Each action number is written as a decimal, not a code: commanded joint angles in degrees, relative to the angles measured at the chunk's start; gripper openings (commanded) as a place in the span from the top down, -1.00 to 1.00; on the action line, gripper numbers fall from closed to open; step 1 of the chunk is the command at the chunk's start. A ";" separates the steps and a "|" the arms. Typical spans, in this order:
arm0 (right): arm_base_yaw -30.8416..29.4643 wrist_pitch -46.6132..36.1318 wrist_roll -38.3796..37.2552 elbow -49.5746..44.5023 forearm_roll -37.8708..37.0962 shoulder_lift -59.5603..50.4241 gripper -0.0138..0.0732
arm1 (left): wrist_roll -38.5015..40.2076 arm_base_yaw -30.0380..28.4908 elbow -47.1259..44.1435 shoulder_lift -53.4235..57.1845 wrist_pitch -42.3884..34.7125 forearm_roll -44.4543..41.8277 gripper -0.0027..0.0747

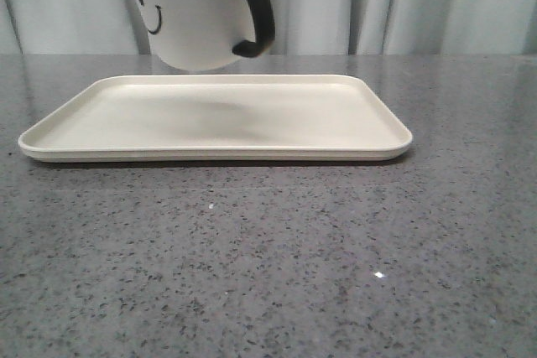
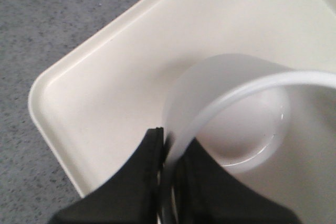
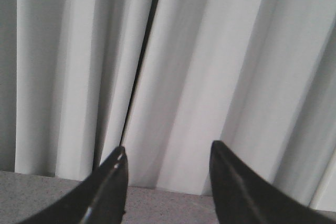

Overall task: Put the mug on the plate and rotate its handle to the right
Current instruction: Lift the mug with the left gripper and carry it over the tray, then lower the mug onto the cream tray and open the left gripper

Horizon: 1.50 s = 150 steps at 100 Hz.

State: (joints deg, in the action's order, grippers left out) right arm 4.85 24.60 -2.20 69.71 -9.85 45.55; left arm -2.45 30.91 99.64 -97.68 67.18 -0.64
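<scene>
white mug [image 1: 189,14] hangs above the plate [image 1: 210,136], clear of it, handle [image 1: 252,10] pointing right; the left gripper [image 2: 170,156] pinches its rim. the right gripper [image 3: 168,166] gapes, holding nothing, facing a curtain [image 3: 210,66].

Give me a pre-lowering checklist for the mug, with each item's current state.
1. Left gripper holds mug by the rim: ok.
2. Mug above plate: ok, per the left wrist view.
3. Mug set down: not ok, it hangs in the air.
4. Handle points right: ok in front view.
5. Right gripper out of the way: ok, open, facing the curtain.
6. Mug level: not ok, slightly tilted.
</scene>
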 commanded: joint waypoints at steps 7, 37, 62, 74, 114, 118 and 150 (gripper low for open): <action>0.10 -3.74 0.41 1.15 -0.86 0.02 -0.17 | 0.25 0.63 1.96 -0.60 -3.35 0.95 0.95; 0.10 -2.26 0.41 1.15 -0.86 0.02 -0.17 | 0.25 0.63 1.96 -3.19 -5.29 2.11 0.95; 0.10 -2.08 0.41 1.15 -0.86 0.02 -0.17 | 0.25 0.63 1.96 -5.01 -4.91 2.22 0.96; 0.10 -1.59 0.41 1.15 -0.86 0.02 -0.17 | 0.25 0.63 1.96 -5.01 -4.91 2.22 0.95; 0.10 -1.53 0.41 1.15 -0.86 0.02 -0.17 | 0.25 0.63 1.96 -5.01 -4.55 1.83 0.95; 0.10 -1.53 0.41 1.15 -0.86 0.02 -0.17 | 0.25 0.63 1.96 -5.01 -4.55 1.83 0.95; 0.10 -1.53 0.41 1.15 -0.91 0.02 -0.17 | 0.25 0.63 1.96 -5.01 -4.13 1.97 0.69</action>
State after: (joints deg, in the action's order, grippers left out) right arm 4.85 27.06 -2.10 69.71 -9.85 45.55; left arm -2.45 31.23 99.67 -105.73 64.52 0.83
